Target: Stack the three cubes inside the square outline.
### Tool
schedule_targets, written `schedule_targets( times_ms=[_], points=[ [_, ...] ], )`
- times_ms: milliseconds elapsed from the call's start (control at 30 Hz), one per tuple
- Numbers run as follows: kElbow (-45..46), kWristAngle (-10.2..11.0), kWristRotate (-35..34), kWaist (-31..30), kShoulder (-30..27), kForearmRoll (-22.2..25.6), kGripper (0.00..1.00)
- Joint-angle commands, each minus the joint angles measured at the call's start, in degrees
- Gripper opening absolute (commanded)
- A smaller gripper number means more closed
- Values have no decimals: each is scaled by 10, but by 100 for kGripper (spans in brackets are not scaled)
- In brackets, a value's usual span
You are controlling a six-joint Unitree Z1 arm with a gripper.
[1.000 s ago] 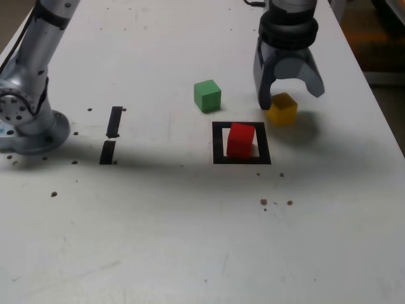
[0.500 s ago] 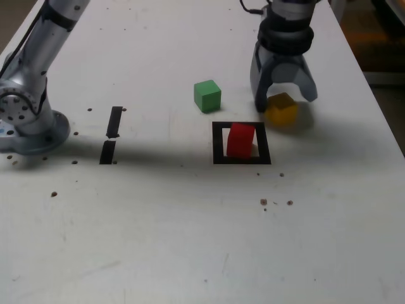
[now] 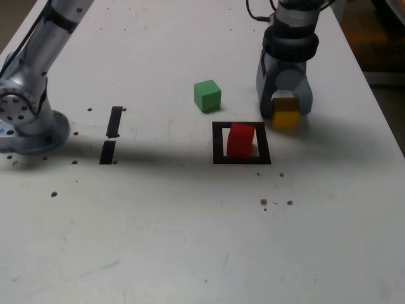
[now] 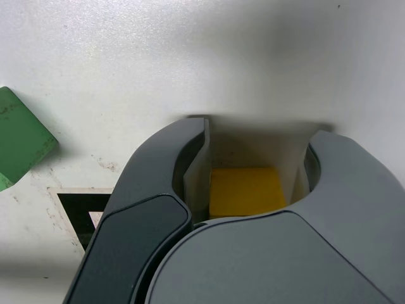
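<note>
In the exterior view, the arm's round base [image 3: 44, 136] stands at the exterior view's left, with a pale link [image 3: 50, 38] slanting up and rightward until it leaves the top edge. The wrist [image 3: 290, 35] comes in from the top, right of centre, and points down toward the table [image 3: 158, 221], with its dark bands above the gripper [image 3: 285, 114]. The fingers curve down on either side of the yellow cube [image 3: 286, 120], drawn in to about the cube's width and closed on it. The cube sits low between the tips, just beyond the upper right corner of the square outline [image 3: 242, 160] and outside it. It looks to be at table level, though its underside is hard to judge from here. The red cube [image 3: 240, 140] is inside the black frame, and the green cube [image 3: 207, 96] lies on the table outside it, near its upper left corner. Two black tape strips [image 3: 114, 121] lie between the base and the outline.

In the wrist view, the two thick grey fingers flank the yellow cube, their inner faces bracketing it. The green cube is partly in view, well apart from the fingers, and a corner of the outline shows beside one finger, which covers part of it.
</note>
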Motion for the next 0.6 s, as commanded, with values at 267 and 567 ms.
schedule_targets(
  times_ms=[267, 567],
  points=[
    [-18, 2, 37, -21, -42, 29, 12],
    [-49, 8, 52, -59, -99, 111, 12]
  ],
)
